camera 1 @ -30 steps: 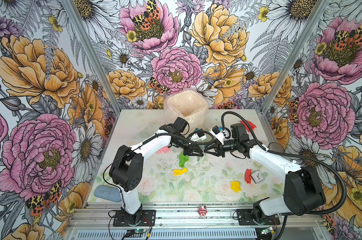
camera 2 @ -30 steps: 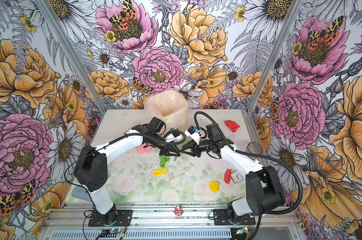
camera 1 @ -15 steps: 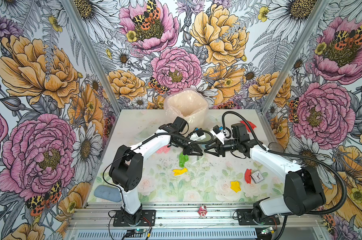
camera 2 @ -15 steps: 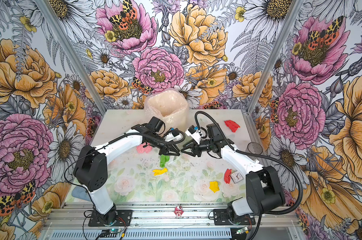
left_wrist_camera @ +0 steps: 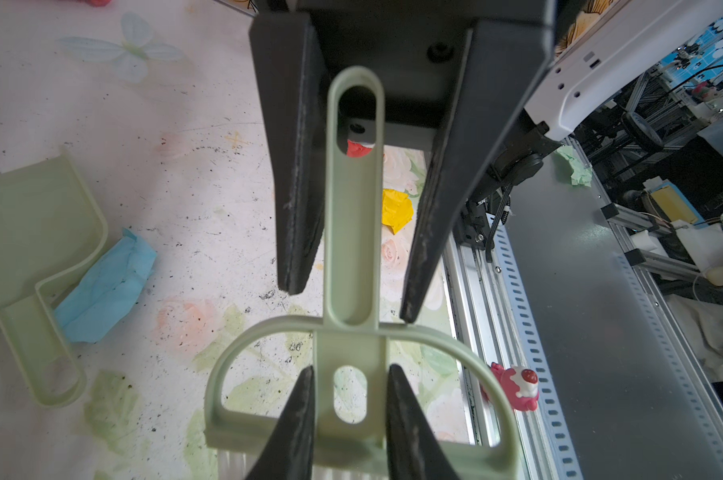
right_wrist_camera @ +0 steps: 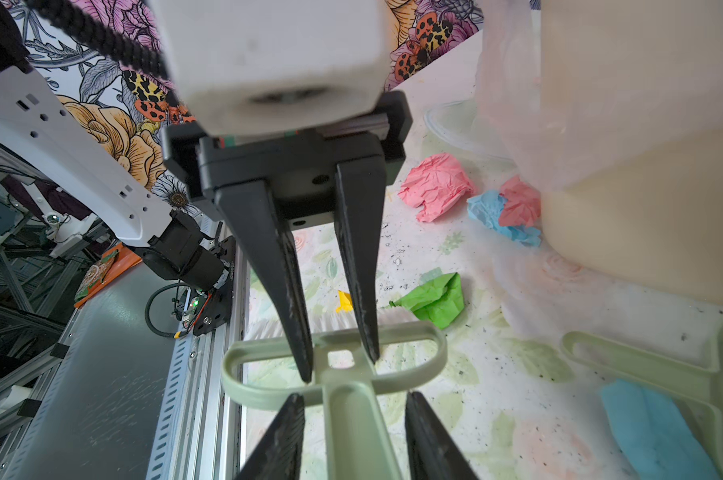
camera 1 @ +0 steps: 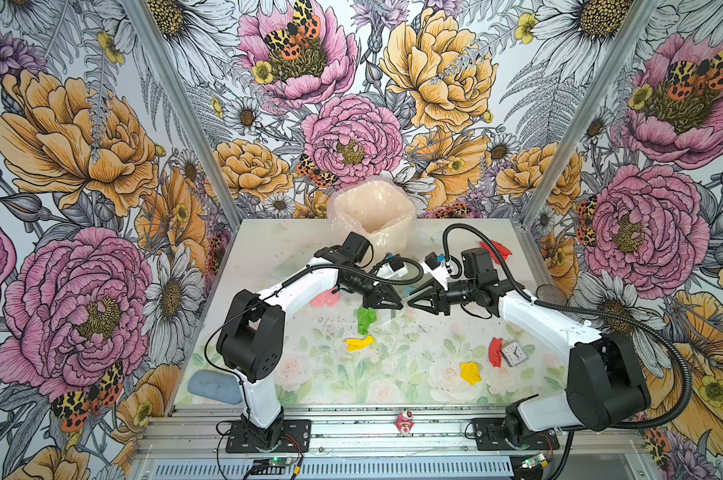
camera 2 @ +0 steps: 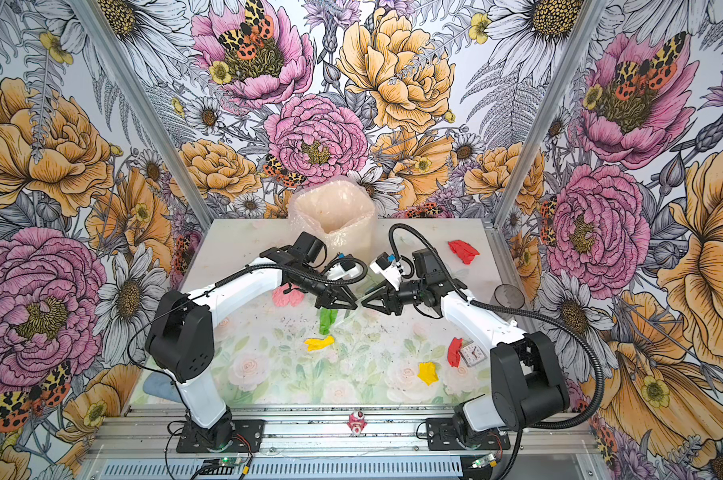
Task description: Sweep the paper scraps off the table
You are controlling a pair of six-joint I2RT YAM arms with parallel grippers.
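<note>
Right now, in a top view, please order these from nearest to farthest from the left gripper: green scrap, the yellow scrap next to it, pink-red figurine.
1. green scrap, just in front of the left gripper.
2. yellow scrap, further toward the front, mid-table.
3. figurine, on the metal rail in front.

The left arm and right arm share glossy white link shells, dotted with small dark holes, between bulky black joint housings. Each stands on a black bolted base plate. Black corrugated conduit runs along both. The left gripper and right gripper have two long, tapered, scuffed black fingers each.
</note>
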